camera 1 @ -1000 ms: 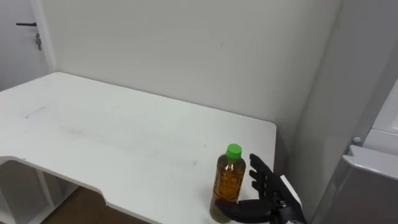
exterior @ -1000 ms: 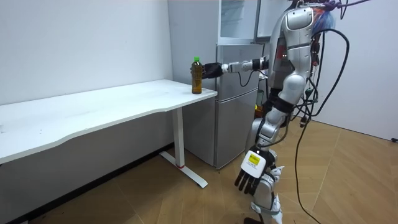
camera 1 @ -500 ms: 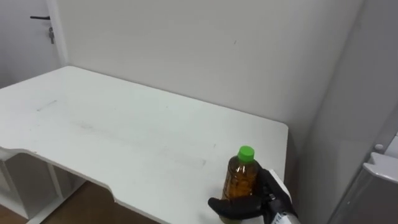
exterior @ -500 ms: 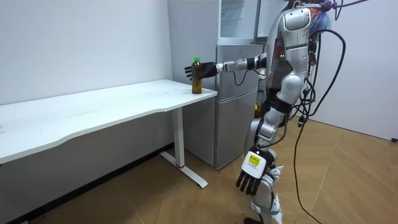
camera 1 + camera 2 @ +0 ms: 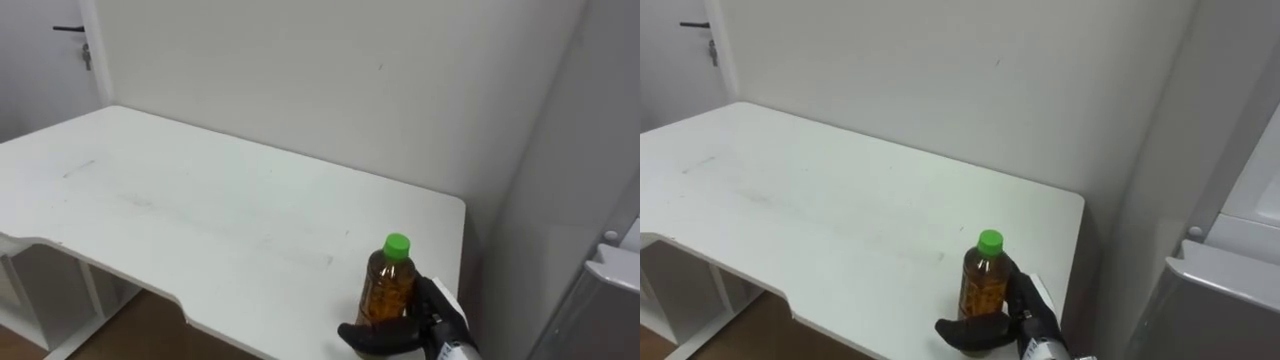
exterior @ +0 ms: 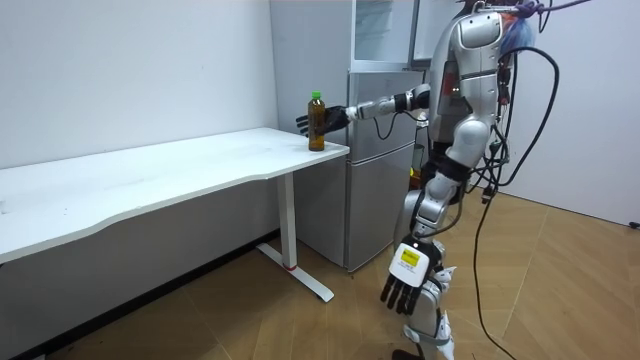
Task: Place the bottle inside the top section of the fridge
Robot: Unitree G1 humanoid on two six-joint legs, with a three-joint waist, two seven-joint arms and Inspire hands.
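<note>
Now wrapping right hand [image 5: 422, 328] round bottle [image 5: 388, 287] at table [image 5: 200, 220] corner, 5 o'clock, spread beside it earlier; dangling left hand [image 6: 403, 290] slack.

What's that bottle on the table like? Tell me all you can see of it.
The bottle is clear plastic, by its look, with a green cap and amber-brown liquid nearly to the neck. It stands upright near the white table's right front corner. The robot's right hand wraps its lower part, thumb across the front.
</note>
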